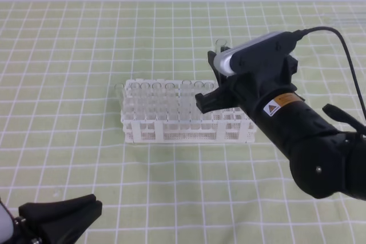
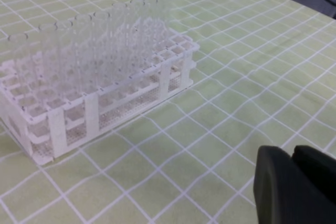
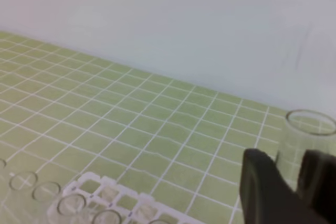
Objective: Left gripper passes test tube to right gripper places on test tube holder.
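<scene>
Gleaming clear test tube (image 3: 307, 140), open-rimmed

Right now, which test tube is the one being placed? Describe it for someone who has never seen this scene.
Find the white test tube holder on the green checked cloth. Above its right end hangs the right gripper, shut on a clear test tube. Unlike the other tubes standing in the rack, this one is clamped between black fingers, its open rim poking above them.

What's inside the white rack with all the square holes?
The white rack holds a row of clear tubes standing upright. The right gripper hangs above the rack's right end, where the holes are empty.
</scene>
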Robot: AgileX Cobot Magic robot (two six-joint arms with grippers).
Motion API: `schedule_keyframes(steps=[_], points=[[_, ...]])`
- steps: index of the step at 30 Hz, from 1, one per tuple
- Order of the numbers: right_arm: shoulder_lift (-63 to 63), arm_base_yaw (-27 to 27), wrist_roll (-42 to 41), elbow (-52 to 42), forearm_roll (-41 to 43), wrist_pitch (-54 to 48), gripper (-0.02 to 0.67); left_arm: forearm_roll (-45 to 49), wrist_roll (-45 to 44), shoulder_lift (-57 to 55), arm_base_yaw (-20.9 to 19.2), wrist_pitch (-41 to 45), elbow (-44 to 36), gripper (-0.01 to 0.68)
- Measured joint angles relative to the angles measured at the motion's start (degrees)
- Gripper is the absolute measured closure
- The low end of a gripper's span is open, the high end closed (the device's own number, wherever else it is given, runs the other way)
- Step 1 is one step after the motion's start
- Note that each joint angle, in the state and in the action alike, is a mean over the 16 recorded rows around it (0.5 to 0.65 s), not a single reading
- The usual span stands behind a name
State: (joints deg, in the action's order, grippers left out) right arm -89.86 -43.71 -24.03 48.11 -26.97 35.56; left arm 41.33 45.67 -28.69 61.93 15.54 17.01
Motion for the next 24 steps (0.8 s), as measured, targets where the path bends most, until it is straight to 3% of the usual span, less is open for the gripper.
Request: schedule_keyframes(steps=[24], points=[[-4.32, 0.43, 1.31, 0.0, -0.57, 1.43, 0.544, 0.0, 0.0, 0.01, 0.0, 2.5, 0.0, 0.635]])
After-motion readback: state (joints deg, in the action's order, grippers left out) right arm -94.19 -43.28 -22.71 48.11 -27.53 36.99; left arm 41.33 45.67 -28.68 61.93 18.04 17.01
